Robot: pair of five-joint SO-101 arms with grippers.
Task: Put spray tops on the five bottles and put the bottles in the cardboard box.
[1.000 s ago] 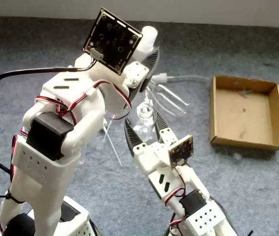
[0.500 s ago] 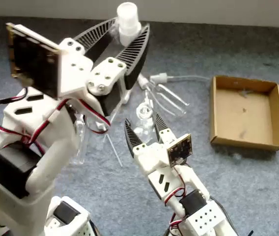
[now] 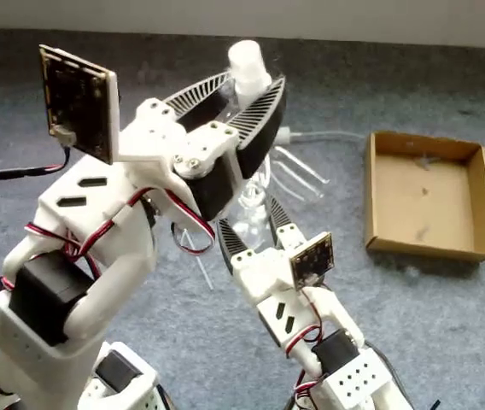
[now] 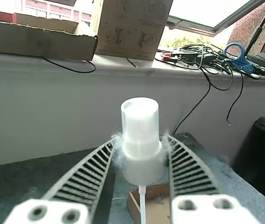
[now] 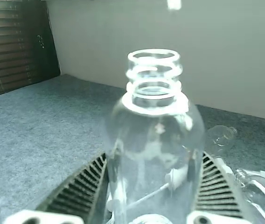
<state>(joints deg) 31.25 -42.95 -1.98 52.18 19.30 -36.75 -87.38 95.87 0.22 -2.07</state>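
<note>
Overhead, spray top (image 3: pixel 247 61) seemingly above bottle (image 3: pixel 252 201); right wrist: neck open.

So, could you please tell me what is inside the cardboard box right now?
The cardboard box shows just its bare brown floor with a few faint marks; nothing lies in it. Its near wall may hide a thin strip of floor.

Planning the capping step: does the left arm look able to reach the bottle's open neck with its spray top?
Likely yes: the left gripper holds the spray top above the bottle, upright in the right gripper, with nothing between them.
</note>
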